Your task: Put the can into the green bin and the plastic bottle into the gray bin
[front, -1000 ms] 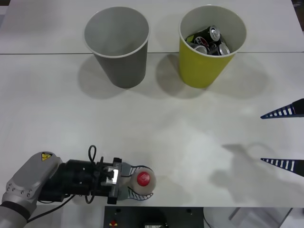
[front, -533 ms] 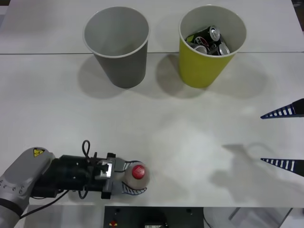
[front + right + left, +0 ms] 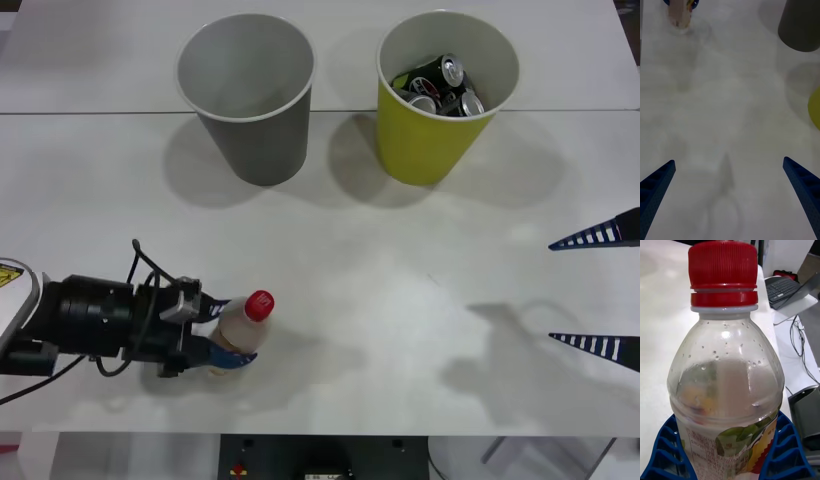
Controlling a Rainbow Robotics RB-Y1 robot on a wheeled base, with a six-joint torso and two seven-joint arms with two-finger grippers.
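My left gripper [image 3: 222,348] is shut on the plastic bottle [image 3: 240,326] near the table's front left. The bottle is clear with a red cap [image 3: 259,303] and leans with the cap toward the right. In the left wrist view the bottle [image 3: 726,390] stands between my blue fingers [image 3: 666,450]. The gray bin [image 3: 247,95] stands at the back left. The green bin [image 3: 440,140] stands at the back right with dark cans [image 3: 440,85] inside. My right gripper [image 3: 600,292] hangs open at the right edge, away from everything.
The right wrist view looks across bare table toward the bottle [image 3: 677,15], the gray bin [image 3: 801,26] and the green bin's edge [image 3: 815,108]. A seam [image 3: 100,113] crosses the table behind the bins. A laptop [image 3: 790,288] lies beyond the table edge.
My left arm has drawn back to the left, carrying the bottle left and away from the front edge. The bottle's cap now tips toward the right. The right gripper has stayed still.
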